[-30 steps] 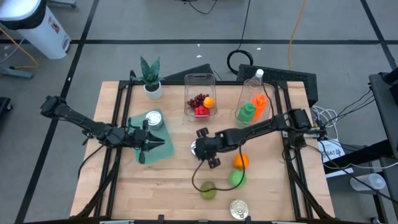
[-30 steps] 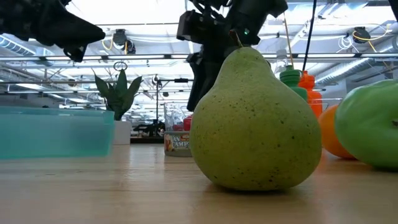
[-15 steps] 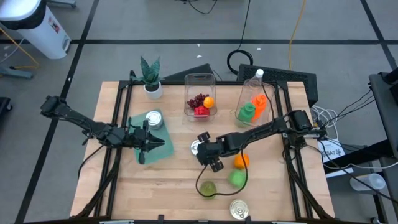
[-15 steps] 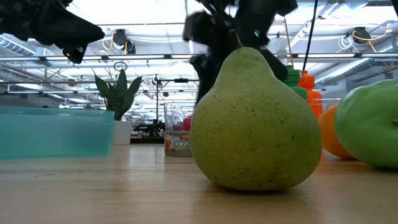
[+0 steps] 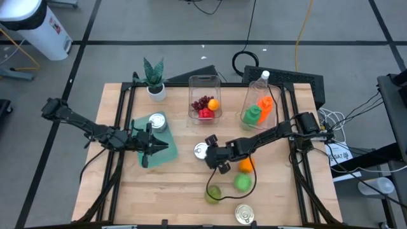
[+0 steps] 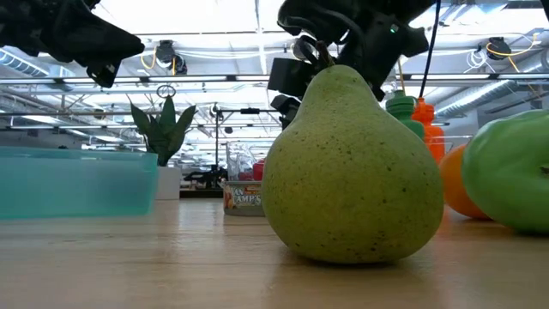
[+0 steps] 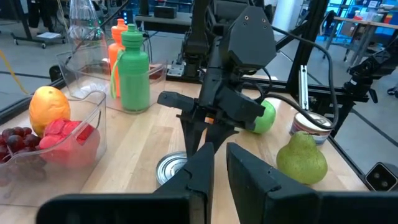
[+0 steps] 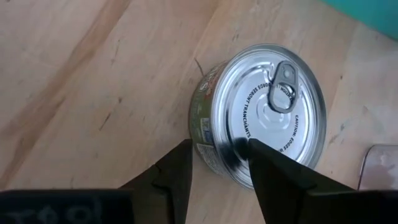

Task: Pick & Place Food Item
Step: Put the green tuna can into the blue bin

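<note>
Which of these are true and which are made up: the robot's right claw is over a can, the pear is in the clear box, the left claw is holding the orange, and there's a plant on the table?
1. The right gripper hangs over a can. True.
2. The pear sits in the clear box. False: it stands on the table.
3. The left gripper holds the orange. False: it holds nothing, over the teal tray.
4. A plant stands on the table. True.

My light wooden slatted table (image 5: 172, 178) carries a teal mat (image 5: 164, 145), a white-potted green plant (image 5: 154, 79), two clear plastic bins (image 5: 205, 83), a silver-topped tin can (image 5: 201, 150), a green pear (image 5: 212, 194), an orange (image 5: 246, 165), a green apple (image 5: 241, 182) and another metal can (image 5: 244, 214).
</note>
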`<control>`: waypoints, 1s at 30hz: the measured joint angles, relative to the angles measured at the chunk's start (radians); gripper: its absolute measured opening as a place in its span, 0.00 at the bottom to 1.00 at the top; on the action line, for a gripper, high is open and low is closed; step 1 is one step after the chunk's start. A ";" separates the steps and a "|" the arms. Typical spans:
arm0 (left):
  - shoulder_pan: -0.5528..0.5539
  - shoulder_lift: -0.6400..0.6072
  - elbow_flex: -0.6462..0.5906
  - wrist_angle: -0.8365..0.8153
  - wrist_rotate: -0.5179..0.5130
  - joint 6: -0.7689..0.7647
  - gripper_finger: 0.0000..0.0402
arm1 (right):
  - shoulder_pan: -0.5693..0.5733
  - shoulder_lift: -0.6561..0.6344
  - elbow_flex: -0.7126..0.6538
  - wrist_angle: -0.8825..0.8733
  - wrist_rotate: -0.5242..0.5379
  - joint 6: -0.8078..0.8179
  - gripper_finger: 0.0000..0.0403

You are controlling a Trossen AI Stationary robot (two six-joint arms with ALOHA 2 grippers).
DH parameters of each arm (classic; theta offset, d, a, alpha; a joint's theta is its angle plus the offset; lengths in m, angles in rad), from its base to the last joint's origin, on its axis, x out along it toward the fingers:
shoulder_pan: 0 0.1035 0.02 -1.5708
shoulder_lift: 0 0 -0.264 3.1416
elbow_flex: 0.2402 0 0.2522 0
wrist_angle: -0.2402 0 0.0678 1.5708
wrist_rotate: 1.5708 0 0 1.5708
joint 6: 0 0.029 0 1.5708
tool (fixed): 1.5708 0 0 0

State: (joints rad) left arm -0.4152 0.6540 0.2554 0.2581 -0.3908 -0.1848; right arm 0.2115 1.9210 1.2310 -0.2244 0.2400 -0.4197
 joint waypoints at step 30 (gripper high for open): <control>0.002 0.236 0.003 0.118 -0.126 0.033 0.13 | -0.048 -0.013 0.018 -0.003 -0.170 0.156 0.00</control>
State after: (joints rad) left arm -0.4137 0.8902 0.2584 0.3762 -0.5170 -0.1514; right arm 0.1638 1.9083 1.2488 -0.2273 0.0699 -0.2635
